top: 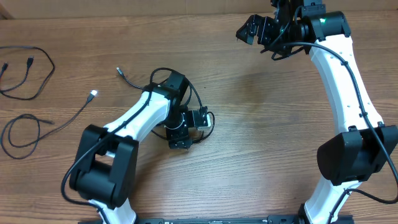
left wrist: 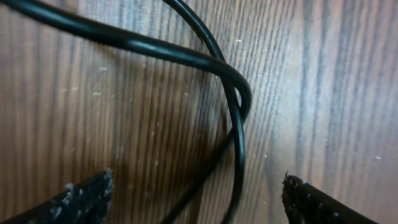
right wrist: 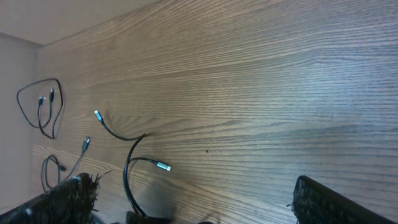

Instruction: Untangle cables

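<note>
A knotted black cable bundle (top: 207, 126) lies mid-table under my left gripper (top: 181, 135), with one plug end (top: 119, 70) trailing to the upper left. In the left wrist view two strands cross in a loop (left wrist: 231, 87), and one strand runs down between the open fingers (left wrist: 198, 179) close above the wood. My right gripper (top: 250, 30) is open and empty, held high at the table's far side. Its wrist view looks down between its fingers (right wrist: 196, 183) at the bundle's silver-tipped ends (right wrist: 163, 166).
Two separate cables lie at the left: a loop (top: 28, 74) near the far left edge, and a coil with a silver tip (top: 93, 94) below it. Both also show in the right wrist view, the loop (right wrist: 38, 106) and the silver tip (right wrist: 86, 143).
</note>
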Controlling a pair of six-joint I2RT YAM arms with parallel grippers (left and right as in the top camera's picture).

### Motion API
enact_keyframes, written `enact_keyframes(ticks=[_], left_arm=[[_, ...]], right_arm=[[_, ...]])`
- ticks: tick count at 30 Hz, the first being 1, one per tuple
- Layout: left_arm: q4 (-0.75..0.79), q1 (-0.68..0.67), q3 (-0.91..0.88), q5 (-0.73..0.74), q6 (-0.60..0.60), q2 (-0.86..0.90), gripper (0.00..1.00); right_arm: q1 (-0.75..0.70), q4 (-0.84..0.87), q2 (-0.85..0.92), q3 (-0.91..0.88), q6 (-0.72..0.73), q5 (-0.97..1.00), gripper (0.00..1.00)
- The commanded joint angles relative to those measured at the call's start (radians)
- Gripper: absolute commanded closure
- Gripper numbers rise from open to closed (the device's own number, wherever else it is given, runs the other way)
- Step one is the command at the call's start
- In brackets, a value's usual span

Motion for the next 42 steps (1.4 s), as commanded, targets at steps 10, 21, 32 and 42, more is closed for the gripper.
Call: enact_keyframes(ticks=[10,21,32,42], left_arm=[[0.035,-0.009,0.002,-0.006,0.034,0.137,0.85],[0.252,0.102,0.002,-0.204,-0.157,0.137,0.96],[0.62,0.457,0.002,-0.214,-0.483,0.137,0.96],[0.652,0.62,0.006,-0.093,-0.562,0.128,0.0]], right_arm=[[-0.005,-0.021,-0.019,0.016,-0.01,-0.01,0.0],[-0.005,-0.044,-0.019,0.016,-0.011,-0.01,0.0],[-0.004,-0.057,-0.019,0.016,-0.011,-0.01,0.0],[-0.004,-0.058,-0.019,0.016,-0.011,-0.01,0.0]])
